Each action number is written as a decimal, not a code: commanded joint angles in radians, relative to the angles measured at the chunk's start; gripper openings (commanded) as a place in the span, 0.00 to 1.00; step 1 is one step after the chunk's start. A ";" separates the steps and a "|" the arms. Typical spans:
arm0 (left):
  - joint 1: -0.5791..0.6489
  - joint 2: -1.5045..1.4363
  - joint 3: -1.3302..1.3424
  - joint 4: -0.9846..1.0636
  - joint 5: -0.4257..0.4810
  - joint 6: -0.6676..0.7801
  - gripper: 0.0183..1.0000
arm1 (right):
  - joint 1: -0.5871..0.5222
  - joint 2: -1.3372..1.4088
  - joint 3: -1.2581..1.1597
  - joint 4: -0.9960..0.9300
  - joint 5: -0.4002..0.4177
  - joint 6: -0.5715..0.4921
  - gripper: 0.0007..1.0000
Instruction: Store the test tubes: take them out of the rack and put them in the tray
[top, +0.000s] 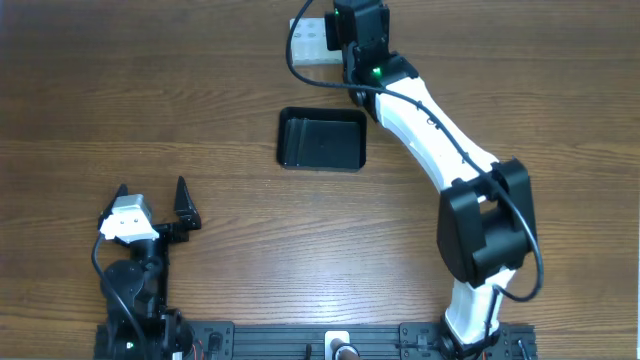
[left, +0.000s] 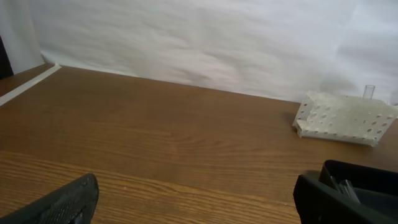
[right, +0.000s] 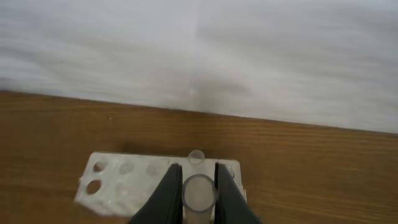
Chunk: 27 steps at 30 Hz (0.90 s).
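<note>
right gripper (right: 198, 179) pinches a clear glass test tube (right: 199, 196) between its black fingers, right at the white perforated plastic rack (right: 118, 183); the black rectangular plastic tray (top: 322, 140) lies near, and the left gripper (top: 152, 190) rests spread wide, empty, well apart

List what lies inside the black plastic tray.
Clear glass test tubes lie inside the black plastic tray; their count is unclear, since a finger of the left tool covers its near corner.
</note>
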 joint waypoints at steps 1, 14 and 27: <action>-0.005 -0.005 -0.004 0.000 -0.008 0.015 1.00 | 0.032 -0.112 0.023 -0.100 0.011 0.053 0.10; -0.005 -0.005 -0.004 0.000 -0.008 0.015 1.00 | 0.079 -0.177 0.022 -0.539 -0.100 0.291 0.05; -0.005 -0.005 -0.004 0.000 -0.008 0.015 1.00 | 0.087 -0.143 0.020 -0.789 -0.172 0.410 0.04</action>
